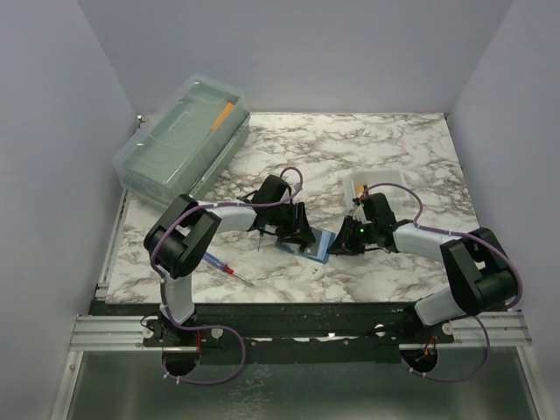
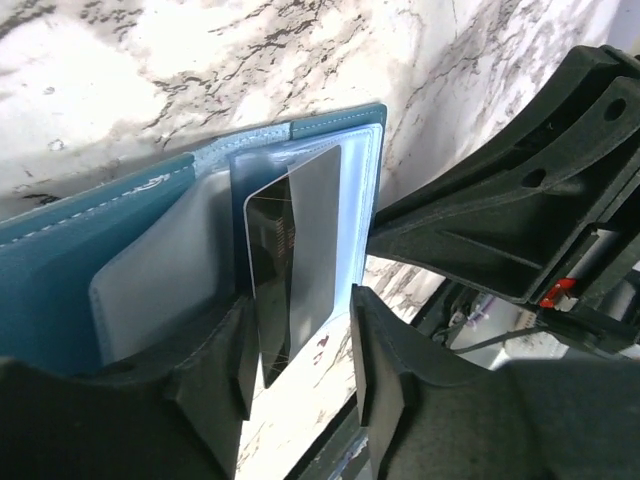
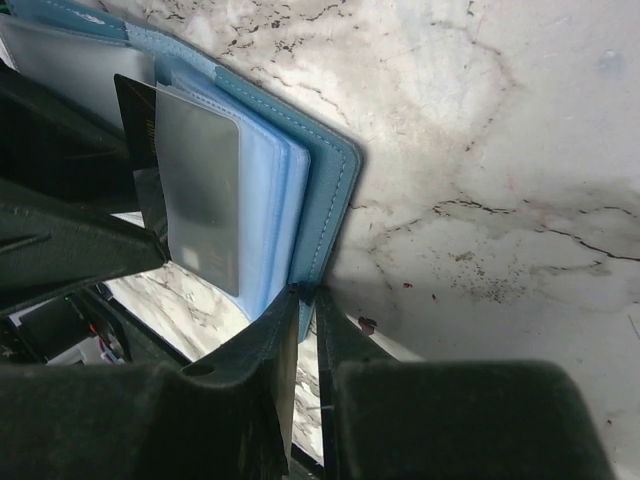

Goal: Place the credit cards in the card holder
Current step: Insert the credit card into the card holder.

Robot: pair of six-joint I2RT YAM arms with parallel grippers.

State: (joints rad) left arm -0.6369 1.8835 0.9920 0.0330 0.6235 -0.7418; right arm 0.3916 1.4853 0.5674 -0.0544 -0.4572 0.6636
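The teal card holder (image 1: 308,246) lies open between both grippers, near the front middle of the marble table. In the left wrist view its clear inner sleeves (image 2: 170,280) fan open and a dark credit card (image 2: 290,270) stands partly in a sleeve, its lower end between my left gripper's (image 2: 300,310) parted fingers, close to one pad. My left gripper (image 1: 297,229) is open. My right gripper (image 3: 305,295) is shut on the edge of the holder's teal cover (image 3: 325,190). The dark card (image 3: 133,115) also shows behind the sleeves in the right wrist view.
A big clear lidded box (image 1: 179,144) stands at the back left with an orange item (image 1: 224,114) inside. A small translucent white tray (image 1: 385,186) sits behind the right gripper (image 1: 346,238). A red and blue pen-like tool (image 1: 226,267) lies by the left arm.
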